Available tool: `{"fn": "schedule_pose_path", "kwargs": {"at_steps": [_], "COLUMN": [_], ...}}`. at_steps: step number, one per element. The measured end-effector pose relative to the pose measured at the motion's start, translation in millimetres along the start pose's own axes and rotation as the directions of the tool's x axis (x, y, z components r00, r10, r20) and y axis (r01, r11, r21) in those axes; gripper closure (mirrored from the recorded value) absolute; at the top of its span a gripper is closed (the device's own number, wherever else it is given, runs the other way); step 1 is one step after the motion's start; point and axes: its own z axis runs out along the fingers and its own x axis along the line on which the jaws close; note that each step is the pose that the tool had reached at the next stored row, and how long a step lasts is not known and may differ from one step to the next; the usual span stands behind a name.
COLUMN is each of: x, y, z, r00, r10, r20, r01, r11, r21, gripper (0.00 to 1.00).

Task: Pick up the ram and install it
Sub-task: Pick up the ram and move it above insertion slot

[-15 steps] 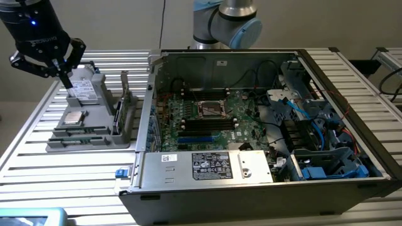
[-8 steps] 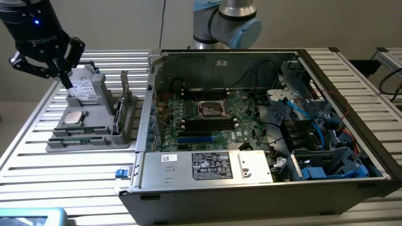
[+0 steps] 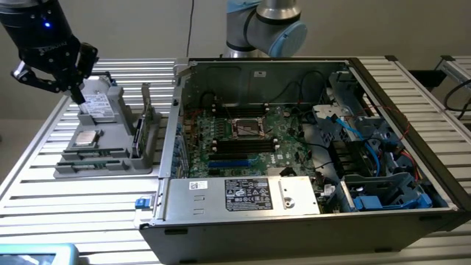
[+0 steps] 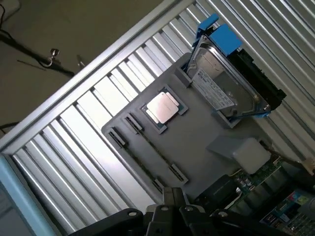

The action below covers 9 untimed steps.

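jaws shut | above tray (image 4: pixel 202 123), near HDD (image 3: pixel 103 102) | ram (image 3: pixel 94 152) sits in tray

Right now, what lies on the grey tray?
A hard drive, a silver processor and the ram, which stands on edge. The drive covers the tray beneath it, so nothing there can be seen.

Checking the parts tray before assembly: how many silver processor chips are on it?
1. The processor chip lies flat in a square recess of the grey tray, next to the hard drive. None seems hidden.
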Motion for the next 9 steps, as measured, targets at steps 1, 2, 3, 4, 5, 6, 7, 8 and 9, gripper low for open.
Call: {"fn": "schedule_pose_path", "kwargs": {"at_steps": [1,2,3,4,5,6,7,8,9], "x": [0.0,0.0,0.0,0.0,0.0,0.0,0.0,0.0,0.0], "y": [0.0,0.0,0.0,0.0,0.0,0.0,0.0,0.0,0.0], "z": [0.0,0.0,0.1,0.0,0.0,0.1,0.0,0.1,0.1], "r00": [0.9998,0.9994,0.9985,0.9974,0.996,0.9941,0.9919,0.9894,0.9866], "r10": [-0.018,-0.036,-0.054,-0.072,-0.09,-0.109,-0.127,-0.145,-0.163], "r20": [-0.0007,-0.0013,-0.002,-0.0028,-0.0036,-0.0043,-0.0048,-0.0053,-0.0058], "r01": [0.018,0.036,0.054,0.072,0.09,0.109,0.127,0.145,0.163], "r11": [0.9998,0.9994,0.9985,0.9974,0.996,0.9941,0.9919,0.9894,0.9866], "r21": [0.0001,0.0002,0.0003,0.0004,0.0005,0.0008,0.0013,0.0018,0.0023], "gripper": [0.89,0.89,0.89,0.89,0.89,0.89,0.89,0.89,0.89]}}
